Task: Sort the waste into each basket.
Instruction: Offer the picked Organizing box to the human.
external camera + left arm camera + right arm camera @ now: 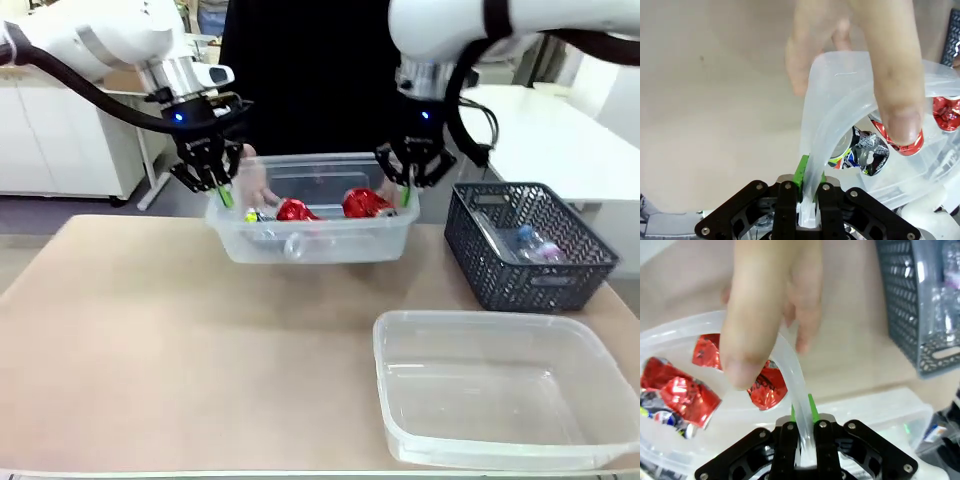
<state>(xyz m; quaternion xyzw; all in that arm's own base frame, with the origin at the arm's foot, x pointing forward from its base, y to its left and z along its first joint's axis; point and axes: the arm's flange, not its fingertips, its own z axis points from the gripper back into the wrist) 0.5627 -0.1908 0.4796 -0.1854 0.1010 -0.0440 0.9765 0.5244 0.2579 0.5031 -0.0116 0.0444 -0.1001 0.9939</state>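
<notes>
A big light-brown flat tabletop (150, 340) is lying across the front, w/ a tiny dark spot (701, 58) showing on it. A dark grey plastic basket w/ criss-cross hole walls (500, 275) is sitting upright on its right side, near the far edge. A person in a black top (300, 70) is standing at the far side, approx. mid. White cupboards (60, 140) are standing behind on the left & a white table (560, 130) behind on the right.
</notes>
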